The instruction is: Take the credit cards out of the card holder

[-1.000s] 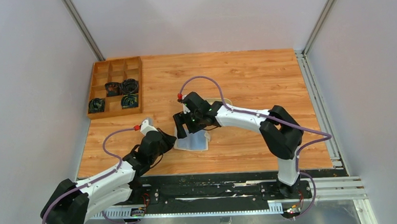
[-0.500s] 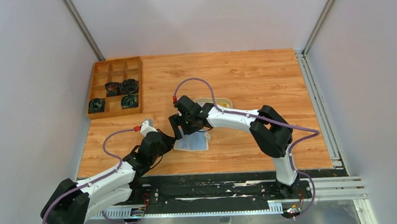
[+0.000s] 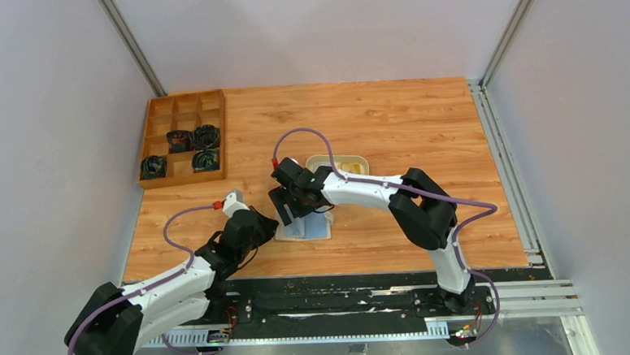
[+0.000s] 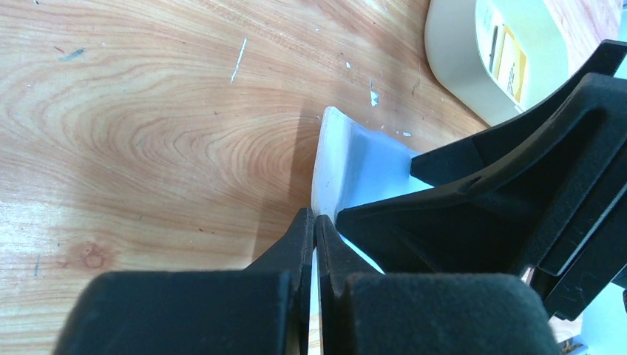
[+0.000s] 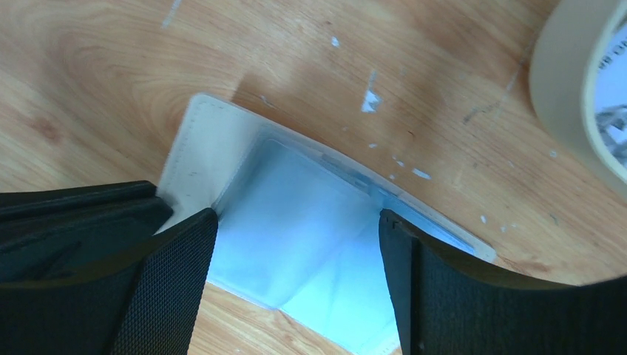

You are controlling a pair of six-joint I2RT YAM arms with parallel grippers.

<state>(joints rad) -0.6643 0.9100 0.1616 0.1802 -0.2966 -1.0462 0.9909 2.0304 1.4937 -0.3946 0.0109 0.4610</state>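
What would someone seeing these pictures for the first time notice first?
Mid-table, both arms meet over the open card holder: the left gripper is shut on its cream edge while the right gripper stands open over its pale blue pockets. A wooden divided box with dark coils sits far left.

Lighting is bright, even and diffuse in all views. In both wrist views the nearest fingers (image 4: pixel 185 310) at the lower frame edge are out of focus.

White links (image 3: pixel 171 287), black joints (image 3: pixel 423 212), purple cables (image 3: pixel 317 130), black left hand (image 4: pixel 314 225), right hand (image 5: pixel 296 229)
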